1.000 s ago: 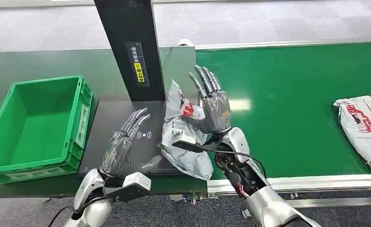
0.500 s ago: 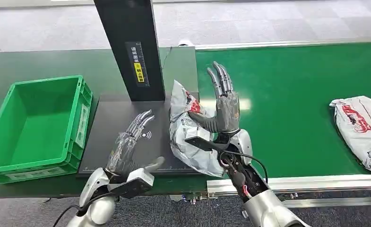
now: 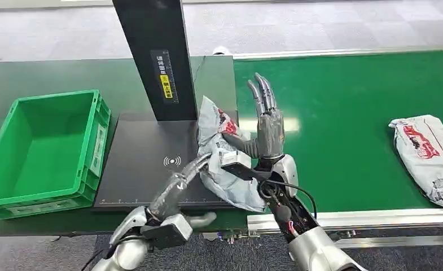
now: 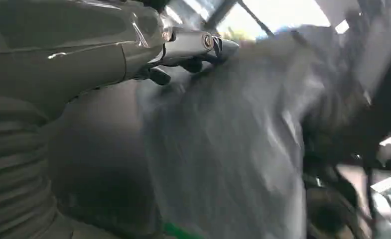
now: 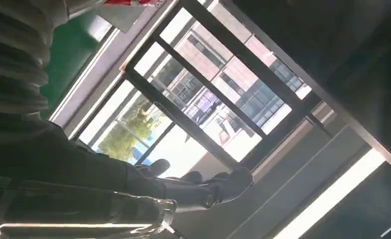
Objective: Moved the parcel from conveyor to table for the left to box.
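A crumpled grey parcel (image 3: 223,161) with red print lies on the right edge of the black scanner pad (image 3: 143,169), propped partly upright. My right hand (image 3: 267,129) stands beside it on the conveyor side, fingers straight up and apart, its thumb against the parcel's side. My left hand (image 3: 180,182) stretches across the pad with straight fingers, their tips touching the parcel's near left side. The left wrist view shows the blurred grey parcel (image 4: 233,144) just under my outstretched fingers (image 4: 193,44). Neither hand grips the parcel.
A green crate (image 3: 16,197) stands on the dark table at the left. A black post (image 3: 154,56) rises behind the pad. On the green conveyor belt (image 3: 343,107), a second grey parcel (image 3: 426,157) lies at the far right. A metal rail edges the belt's near side.
My left hand has swung right across the pad and now touches the parcel. The right hand straightened up beside it, then held. The far parcel has drifted slightly left on the belt.
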